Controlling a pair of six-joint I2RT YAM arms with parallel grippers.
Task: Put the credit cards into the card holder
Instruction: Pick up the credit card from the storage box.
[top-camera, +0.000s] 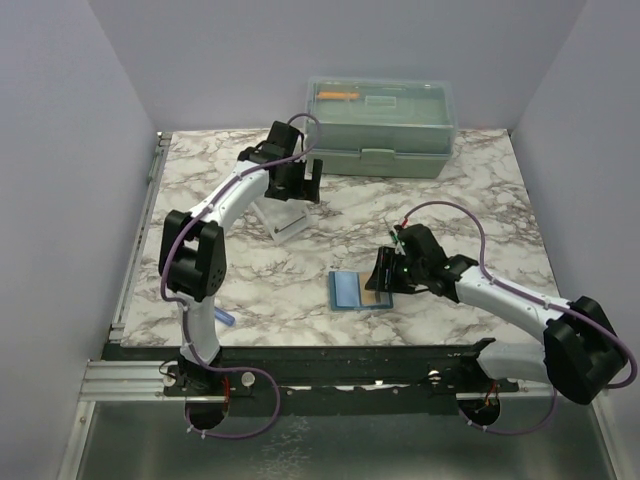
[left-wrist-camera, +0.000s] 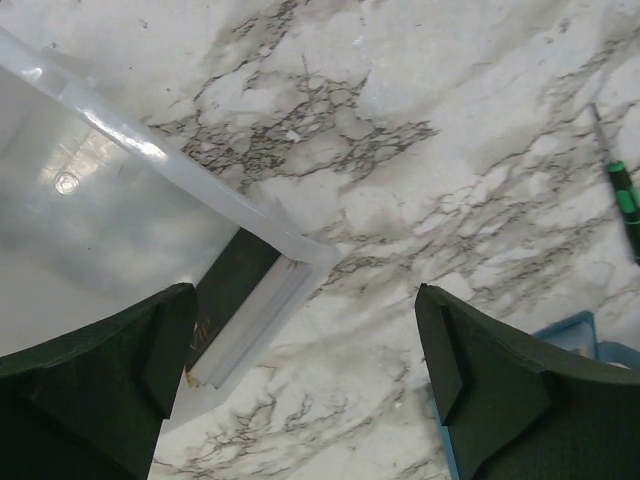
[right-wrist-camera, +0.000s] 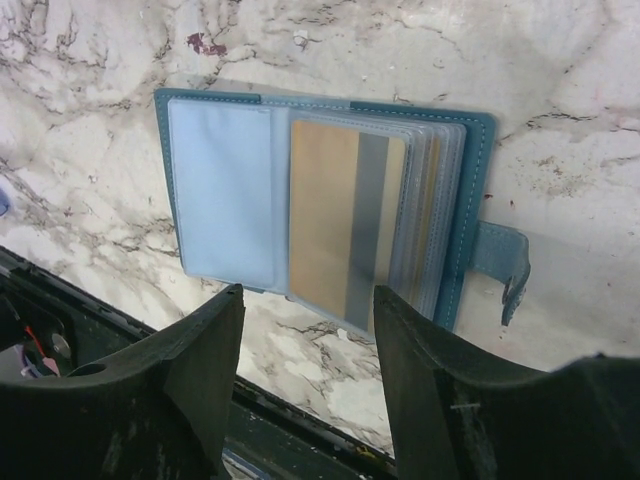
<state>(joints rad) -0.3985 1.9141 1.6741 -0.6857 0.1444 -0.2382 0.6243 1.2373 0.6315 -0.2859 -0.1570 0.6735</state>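
The blue card holder (top-camera: 350, 290) lies open on the marble in front of my right gripper (top-camera: 386, 275). In the right wrist view its clear sleeves show, and one sleeve holds a tan credit card (right-wrist-camera: 330, 220) with a grey stripe, inside the blue cover (right-wrist-camera: 475, 200). My right gripper (right-wrist-camera: 308, 292) stands open at the holder's near edge with nothing between its fingers. My left gripper (top-camera: 298, 192) hovers over the white tray (top-camera: 283, 222), wide open and empty (left-wrist-camera: 303, 295). A dark credit card (left-wrist-camera: 232, 285) lies at the tray's corner (left-wrist-camera: 150, 145), just beside the left finger.
A pale green lidded box (top-camera: 380, 115) stands at the back of the table. A thin green-black screwdriver (left-wrist-camera: 625, 200) lies on the marble between the tray and the holder. A small blue object (top-camera: 225, 317) rests near the left arm's base.
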